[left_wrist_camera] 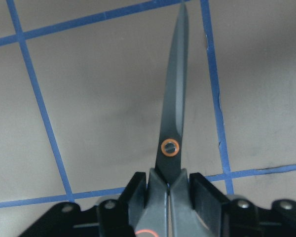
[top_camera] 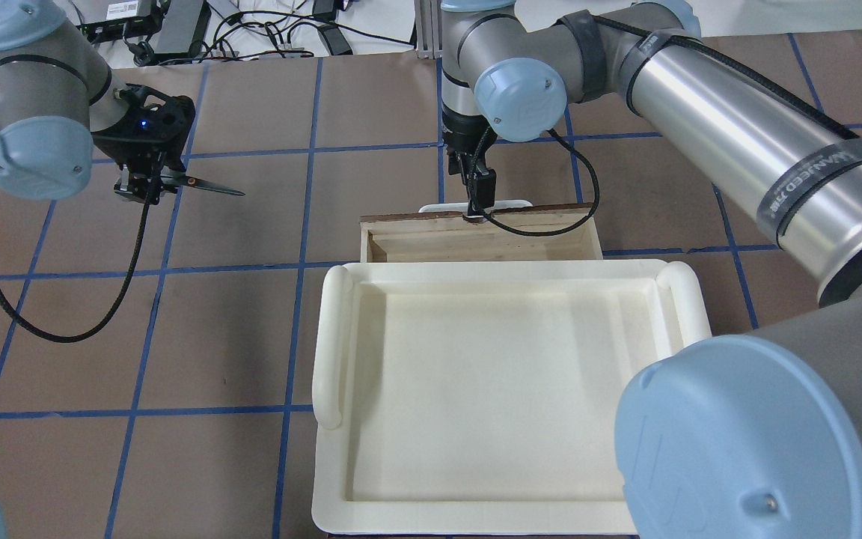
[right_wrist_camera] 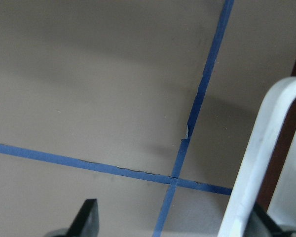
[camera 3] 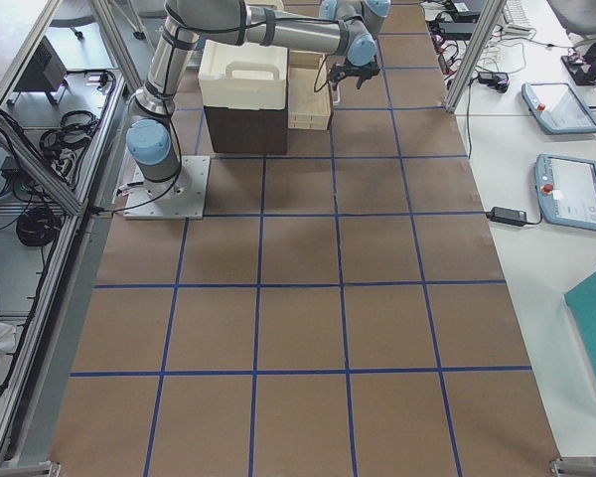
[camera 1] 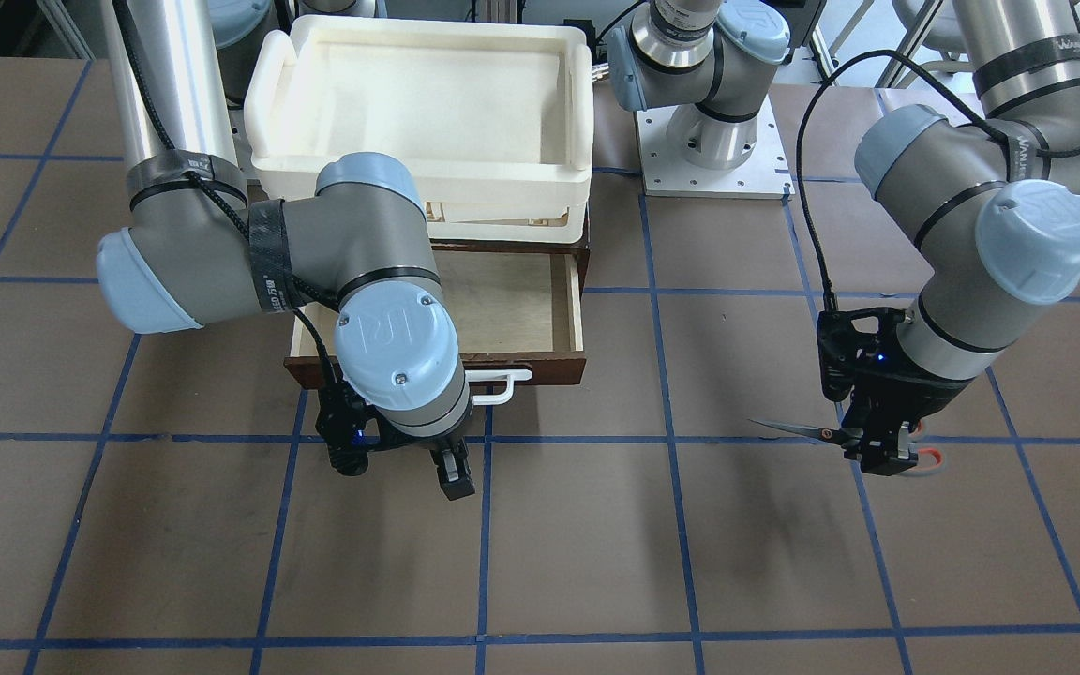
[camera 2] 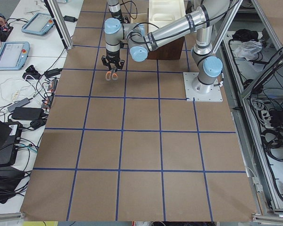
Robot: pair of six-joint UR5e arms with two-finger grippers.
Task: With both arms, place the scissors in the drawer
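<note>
A: Scissors (left_wrist_camera: 173, 123) closest: slim grey blades shut together, orange ring at the pivot, orange-red inside the loops. Clamped between the left gripper's (left_wrist_camera: 168, 190) fingers, just behind the pivot.
B: Heading?
A: Long axis about level, clear of the table. Tips run straight out ahead of the fingers, toward the right gripper (camera 1: 399, 475).
B: And that one?
A: Fingers apart, with the open drawer's (camera 1: 549, 367) white bar handle (camera 1: 502, 384) beside one finger. "UR" embossed on its wrist cap (camera 1: 397, 337); arm-band lettering unreadable.
</note>
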